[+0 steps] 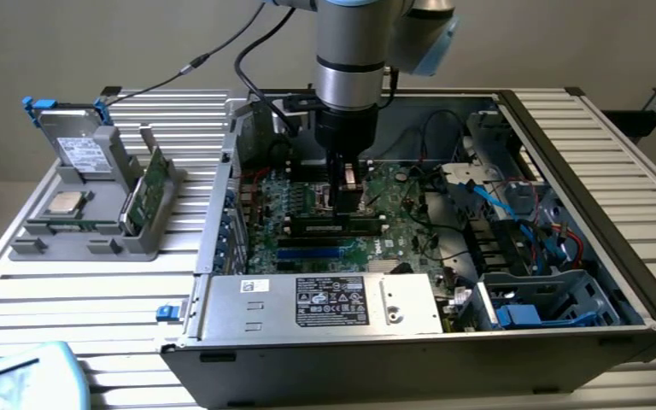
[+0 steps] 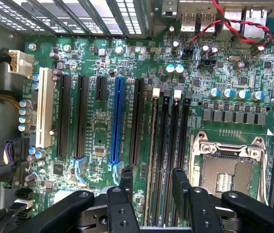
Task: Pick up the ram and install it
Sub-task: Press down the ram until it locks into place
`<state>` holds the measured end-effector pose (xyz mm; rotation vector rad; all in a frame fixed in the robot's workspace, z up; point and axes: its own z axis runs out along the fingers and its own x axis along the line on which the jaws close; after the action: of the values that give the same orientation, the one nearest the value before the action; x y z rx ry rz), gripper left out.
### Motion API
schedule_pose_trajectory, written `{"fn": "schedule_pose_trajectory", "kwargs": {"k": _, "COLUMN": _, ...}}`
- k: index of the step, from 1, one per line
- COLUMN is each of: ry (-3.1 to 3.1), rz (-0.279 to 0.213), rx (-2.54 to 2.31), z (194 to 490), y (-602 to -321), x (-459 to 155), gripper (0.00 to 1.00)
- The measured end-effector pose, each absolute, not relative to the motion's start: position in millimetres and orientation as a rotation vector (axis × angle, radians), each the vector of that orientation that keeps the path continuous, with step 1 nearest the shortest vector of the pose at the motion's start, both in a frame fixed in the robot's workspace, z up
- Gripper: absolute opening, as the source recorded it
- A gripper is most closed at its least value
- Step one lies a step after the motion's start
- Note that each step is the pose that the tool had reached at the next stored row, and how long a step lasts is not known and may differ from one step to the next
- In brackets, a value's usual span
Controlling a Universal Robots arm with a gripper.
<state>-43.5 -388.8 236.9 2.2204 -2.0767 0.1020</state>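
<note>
Ram (image 1: 330, 227), slim dark stick, standing edgewise

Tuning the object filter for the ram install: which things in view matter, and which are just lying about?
Job:
ram, edge-up on the motherboard
gripper, open, astride the ram

Lying about:
processor chip
green circuit card
grey holder carrying both
power supply

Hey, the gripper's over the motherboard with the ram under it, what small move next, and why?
Probably lift straight up with the fingers apart. The gripper is open, straddling the ram, which stands in the motherboard with neither finger touching it. Whether the white end clip has latched I cannot tell.
</note>
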Motion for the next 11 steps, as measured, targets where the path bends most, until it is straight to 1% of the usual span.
{"fn": "schedule_pose_trajectory", "kwargs": {"k": 3, "ry": -2.077, "rz": 0.102, "rx": 2.220, "z": 236.9, "y": -388.8, "x": -43.5, "gripper": 0.46}}
{"fn": "schedule_pose_trajectory", "kwargs": {"k": 4, "ry": -2.077, "rz": 0.102, "rx": 2.220, "z": 236.9, "y": -388.8, "x": -43.5, "gripper": 0.44}}
{"fn": "schedule_pose_trajectory", "kwargs": {"k": 5, "ry": -2.077, "rz": 0.102, "rx": 2.220, "z": 236.9, "y": -388.8, "x": -43.5, "gripper": 0.44}}
{"fn": "schedule_pose_trajectory", "kwargs": {"k": 9, "ry": -2.077, "rz": 0.102, "rx": 2.220, "z": 236.9, "y": -388.8, "x": -43.5, "gripper": 0.19}}
{"fn": "schedule_pose_trajectory", "kwargs": {"k": 10, "ry": -2.077, "rz": 0.102, "rx": 2.220, "z": 236.9, "y": -388.8, "x": -43.5, "gripper": 0.19}}
{"fn": "schedule_pose_trajectory", "kwargs": {"k": 11, "ry": -2.077, "rz": 0.102, "rx": 2.220, "z": 236.9, "y": -388.8, "x": -43.5, "gripper": 0.13}}
